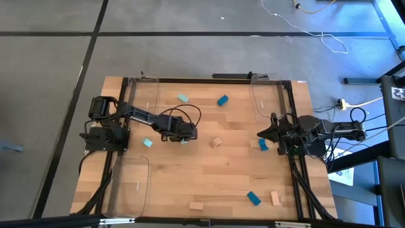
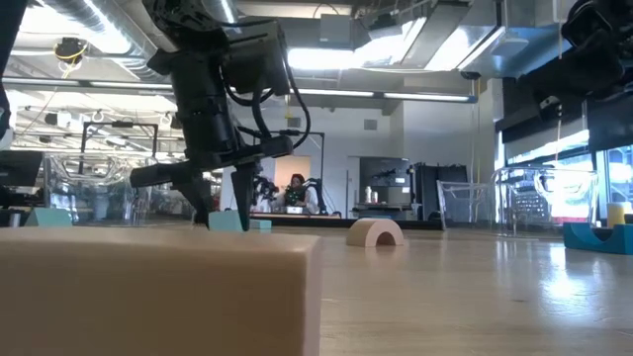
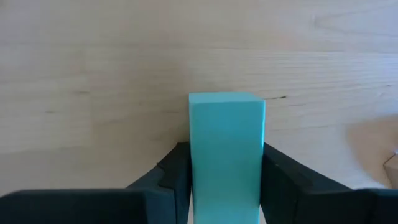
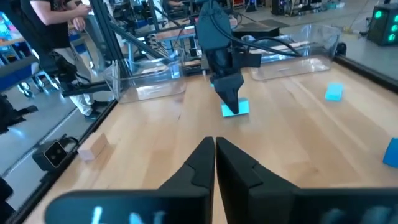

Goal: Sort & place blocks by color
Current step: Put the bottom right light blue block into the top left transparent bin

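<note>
On the light wooden table (image 1: pixel 209 177) nothing looks sorted yet, so I'd say this job has barely started: the clear plastic trays (image 1: pixel 133 183) around the edges look empty as far as I can tell, and every block is scattered on the bare wood. The left gripper (image 1: pixel 184 137) sits left of centre, fingers down either side of an upright mint-teal rectangular block (image 3: pixel 226 149) standing on the table; from its wrist view the fingers (image 3: pixel 177 180) look right up against the block's sides, so I'd call it a grasp just being made, nothing lifted. The right gripper (image 1: pixel 261 133) is parked over by the right edge, fingers pinched together on nothing. Counting from overhead, I get ten blocks: three mint-teal ones (the gripped one, one left of it (image 1: pixel 147 142) and one up near the far edge (image 1: pixel 183 98)), three deep blue blocks (image 1: pixel 222 100), and four pale natural-wood pieces, including a little wooden arch (image 1: pixel 216 142) near the middle. So all ten still need to go somewhere.
</note>
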Motion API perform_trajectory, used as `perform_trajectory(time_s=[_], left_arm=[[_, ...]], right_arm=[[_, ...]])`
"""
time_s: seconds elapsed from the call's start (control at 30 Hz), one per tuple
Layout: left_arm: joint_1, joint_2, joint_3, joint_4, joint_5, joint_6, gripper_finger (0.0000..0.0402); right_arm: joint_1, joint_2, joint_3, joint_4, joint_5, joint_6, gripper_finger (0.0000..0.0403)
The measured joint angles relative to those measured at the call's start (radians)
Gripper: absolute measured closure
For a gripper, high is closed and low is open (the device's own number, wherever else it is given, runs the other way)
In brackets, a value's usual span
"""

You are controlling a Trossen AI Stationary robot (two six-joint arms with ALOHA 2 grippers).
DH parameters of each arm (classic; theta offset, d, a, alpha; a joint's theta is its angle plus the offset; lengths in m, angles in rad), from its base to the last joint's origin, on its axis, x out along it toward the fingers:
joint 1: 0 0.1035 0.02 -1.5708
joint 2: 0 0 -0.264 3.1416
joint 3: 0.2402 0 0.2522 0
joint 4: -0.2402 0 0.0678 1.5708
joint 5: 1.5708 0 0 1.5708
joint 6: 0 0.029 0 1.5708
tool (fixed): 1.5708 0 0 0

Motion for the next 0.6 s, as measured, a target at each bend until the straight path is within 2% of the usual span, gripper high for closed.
perform_trajectory(time_s=[0.27,0.6], left_arm=[[0.004,-0.097,-0.005,-0.047,-0.035,0.059,0.0275],[0.075,-0.336,-0.004,-0.286,-0.058,0.191,0.0275]], right_arm=[[0.0,0.0,0.0,-0.027,0.006,0.091,0.0385],[0.0,0.091,-0.001,-0.065,0.01,0.219,0.0385]])
